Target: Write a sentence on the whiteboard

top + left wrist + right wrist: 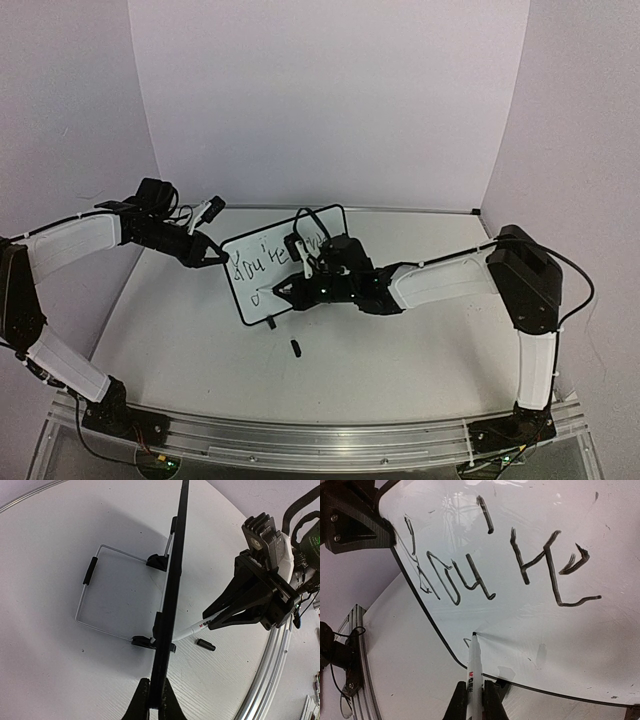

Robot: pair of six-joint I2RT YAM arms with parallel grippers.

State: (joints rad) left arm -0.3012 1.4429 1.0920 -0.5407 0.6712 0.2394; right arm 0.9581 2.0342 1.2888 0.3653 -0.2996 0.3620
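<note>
The whiteboard [250, 310] stands tilted on the table, with "You're" [495, 565] written in dark marker on its top line. My left gripper [213, 258] is shut on the board's left edge; its wrist view shows the fingers [141, 700] clamped on the board, which appears edge-on [172, 595]. My right gripper [290, 290] is shut on a white marker [474, 665]. The marker's tip touches the board [545, 630] below the "You", next to a short first stroke [466, 640]. The rest of the sentence does not show.
The marker's black cap [296, 347] lies on the table in front of the board and also shows in the left wrist view [205, 645]. The board's wire stand [100, 595] rests behind it. A metal rail [300, 435] runs along the near table edge.
</note>
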